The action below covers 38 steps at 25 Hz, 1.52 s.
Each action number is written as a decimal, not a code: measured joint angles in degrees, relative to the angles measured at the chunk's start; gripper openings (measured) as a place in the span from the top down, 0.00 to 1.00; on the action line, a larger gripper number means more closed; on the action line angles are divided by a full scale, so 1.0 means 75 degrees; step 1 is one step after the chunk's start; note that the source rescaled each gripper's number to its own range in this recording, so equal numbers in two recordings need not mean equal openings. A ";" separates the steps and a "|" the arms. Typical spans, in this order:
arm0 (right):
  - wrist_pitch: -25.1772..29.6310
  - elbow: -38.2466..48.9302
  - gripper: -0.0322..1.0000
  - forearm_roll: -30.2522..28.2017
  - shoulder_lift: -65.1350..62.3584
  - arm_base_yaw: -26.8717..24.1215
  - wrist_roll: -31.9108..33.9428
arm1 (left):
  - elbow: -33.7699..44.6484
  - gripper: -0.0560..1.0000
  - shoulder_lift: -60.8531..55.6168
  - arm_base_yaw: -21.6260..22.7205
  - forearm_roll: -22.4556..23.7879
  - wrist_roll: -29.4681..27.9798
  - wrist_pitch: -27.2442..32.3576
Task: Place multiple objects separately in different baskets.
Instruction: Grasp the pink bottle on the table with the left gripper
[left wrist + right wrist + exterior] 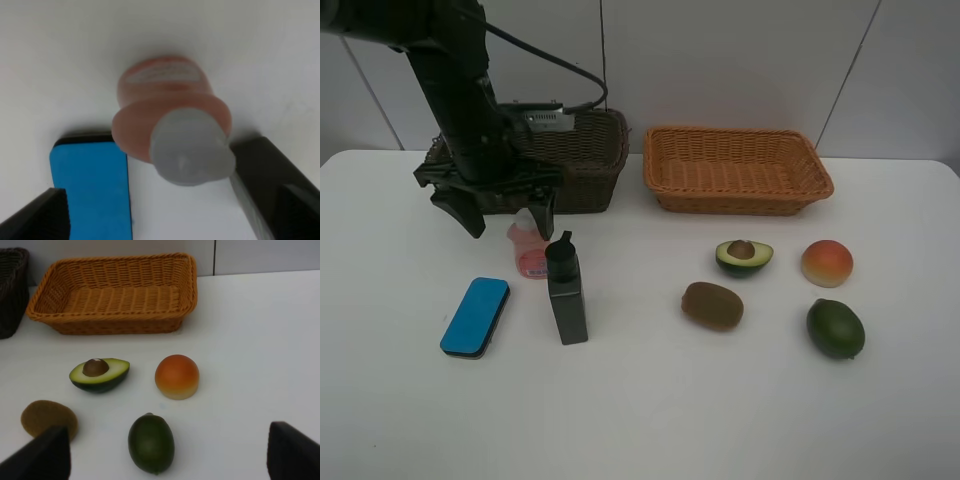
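For the left end effector (510,226): hangs spread wide, pinching nothing, directly above the small pink bottle (529,252) just behind and left of the dark green bottle (566,290). For the right end effector (168,452): spread wide too, holding nothing, facing the fruit. On the table (640,410), left of the dark green bottle, blue eraser (476,316); right of it, kiwi (712,305), halved avocado (744,256), peach (827,263), green fruit (835,328); behind it, dark brown basket (585,150); behind and right, orange basket (740,200)
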 joint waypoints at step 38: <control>0.0000 0.0000 0.00 0.0000 0.0000 0.0000 0.0000 | -0.0015 0.38 0.0860 0.0000 0.0147 -0.0731 -0.1363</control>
